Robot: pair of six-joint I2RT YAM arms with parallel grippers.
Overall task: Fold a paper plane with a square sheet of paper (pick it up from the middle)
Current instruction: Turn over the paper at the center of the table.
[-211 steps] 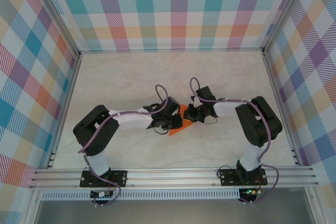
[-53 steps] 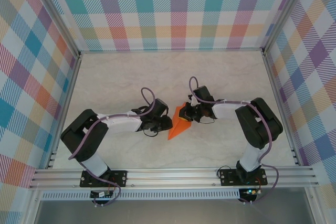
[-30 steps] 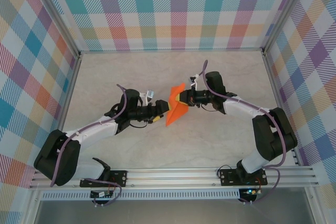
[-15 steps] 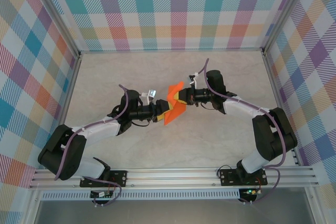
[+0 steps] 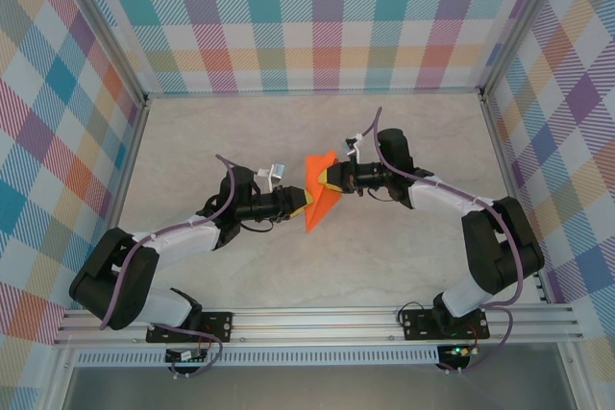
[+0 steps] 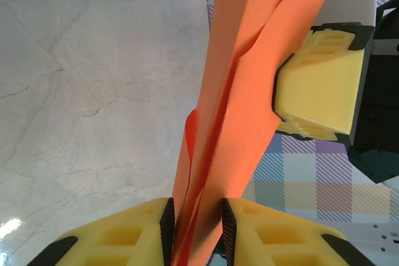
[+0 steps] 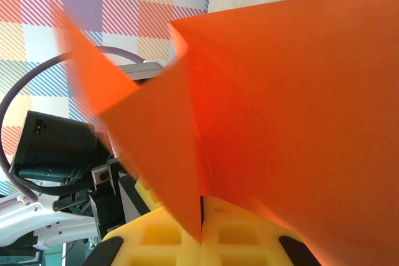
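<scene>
You are mid-fold: the orange paper [image 5: 320, 197] hangs in the air between the arms, the right gripper [image 7: 201, 219] pinching it and the left gripper [image 6: 198, 228] around its folded edge, though I cannot tell if it grips yet; next, I think, you must clamp there firmly and crease.

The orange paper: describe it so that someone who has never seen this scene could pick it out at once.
On the pale marbled table inside the plaid-walled booth, two white arms reach toward each other. Pinched between the left claw and the right claw is the orange paper, partly folded. It is the one bright orange thing among white arms and yellow claws.
</scene>
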